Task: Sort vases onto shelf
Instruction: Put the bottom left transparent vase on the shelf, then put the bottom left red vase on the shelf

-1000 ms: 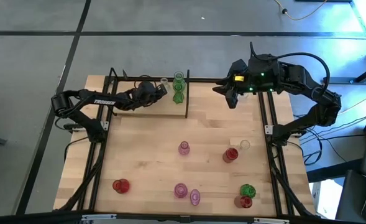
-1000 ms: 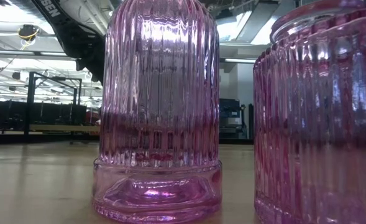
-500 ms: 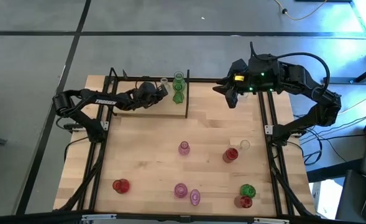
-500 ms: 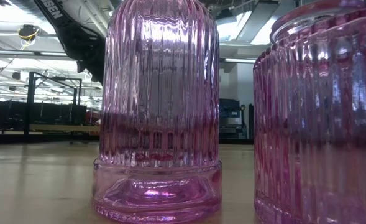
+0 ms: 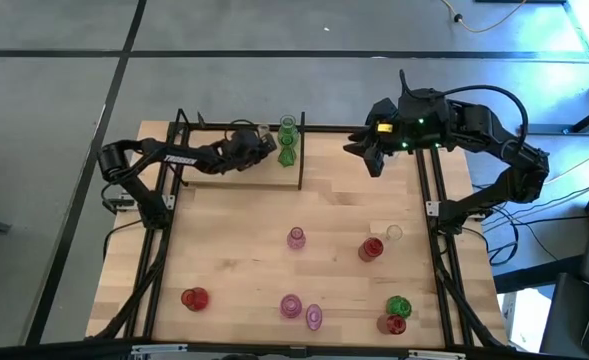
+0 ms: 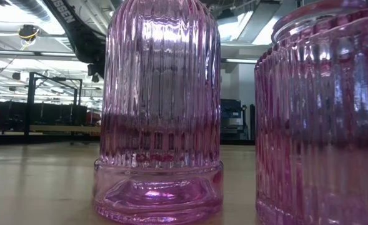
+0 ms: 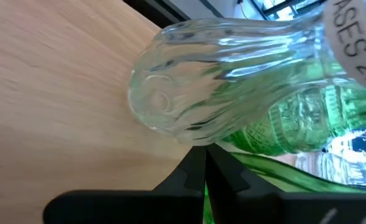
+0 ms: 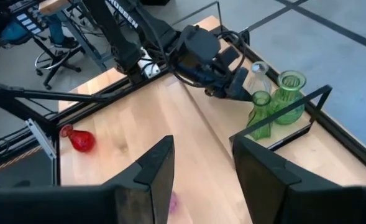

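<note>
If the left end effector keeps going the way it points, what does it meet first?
Probably the green vases at the shelf's end: the left end effector, shut beside the clear vase, points toward them, though depth is unclear.

Clear ribbed vase [image 7: 189,81] carries white label with dark letters. Two green vases [image 5: 288,140] on pale wood shelf [image 5: 224,175] with black rods; one faceted, one smooth. Table [image 5: 234,250] light wood, black frame. Pink vases [image 5: 296,238] mid-table and near front edge, vertically ribbed. Red vases [image 5: 194,298] at front left corner, right side, front right corner. Arms black, white lettering.
</note>
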